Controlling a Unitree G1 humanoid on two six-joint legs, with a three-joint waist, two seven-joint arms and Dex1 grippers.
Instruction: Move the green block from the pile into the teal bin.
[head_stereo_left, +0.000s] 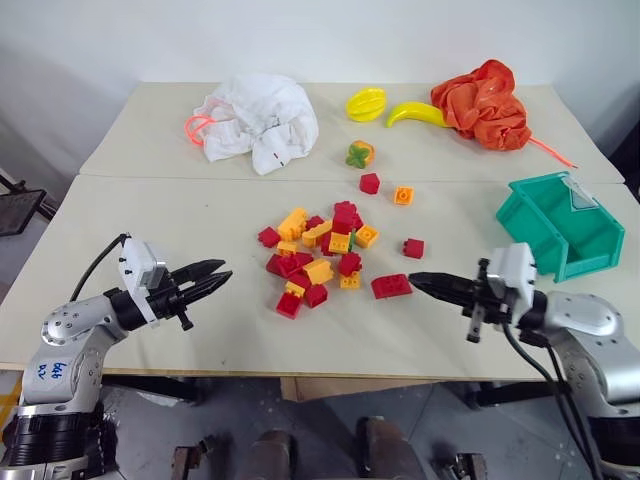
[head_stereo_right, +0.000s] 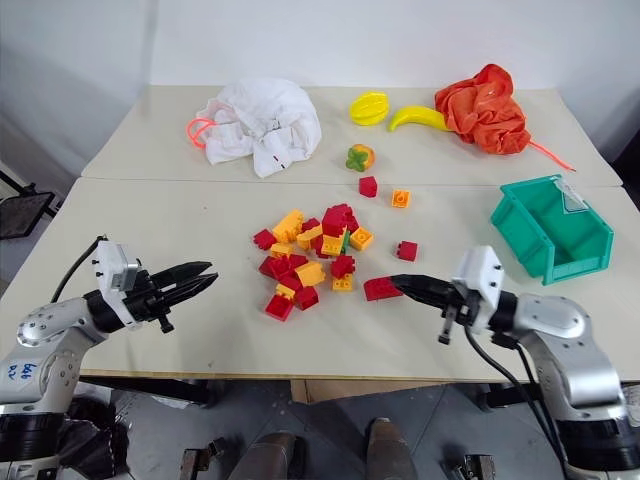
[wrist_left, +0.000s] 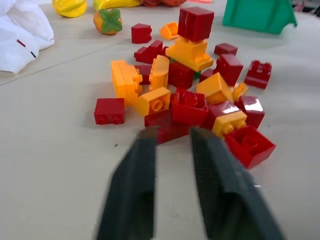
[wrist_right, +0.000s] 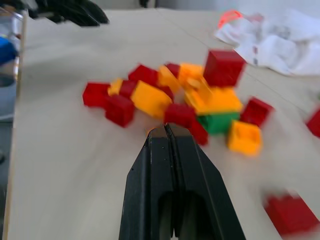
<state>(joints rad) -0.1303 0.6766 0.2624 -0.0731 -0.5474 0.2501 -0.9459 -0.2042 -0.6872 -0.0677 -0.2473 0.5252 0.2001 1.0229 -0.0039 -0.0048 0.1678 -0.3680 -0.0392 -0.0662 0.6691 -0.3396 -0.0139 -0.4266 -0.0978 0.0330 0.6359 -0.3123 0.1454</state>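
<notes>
The pile (head_stereo_left: 320, 255) of red, yellow and orange bricks sits near the middle of the pale worktop (head_stereo_left: 200, 215). The green block (wrist_right: 218, 122) lies inside the pile, wedged under a yellow brick that carries a red one on top, with other bricks pressed against it; from the head views just a thin green edge shows on the pile's right side. The left tool (head_stereo_left: 212, 279) hovers level to the left of the pile, apart from it, its two fingers (wrist_left: 131, 195) a narrow gap apart and holding nothing. The right tool (head_stereo_left: 428, 282) points level at the pile from the right, fingers pressed together and empty, its tip just beside a flat red brick (head_stereo_left: 391, 286) at the pile's right edge. The teal bin (head_stereo_left: 556, 226) stands well to the right of the pile. Beyond the pile lie a white cloth (head_stereo_left: 258, 122), an orange cloth (head_stereo_left: 482, 104), a toy banana (head_stereo_left: 417, 113) and a toy vegetable (head_stereo_left: 360, 154).
</notes>
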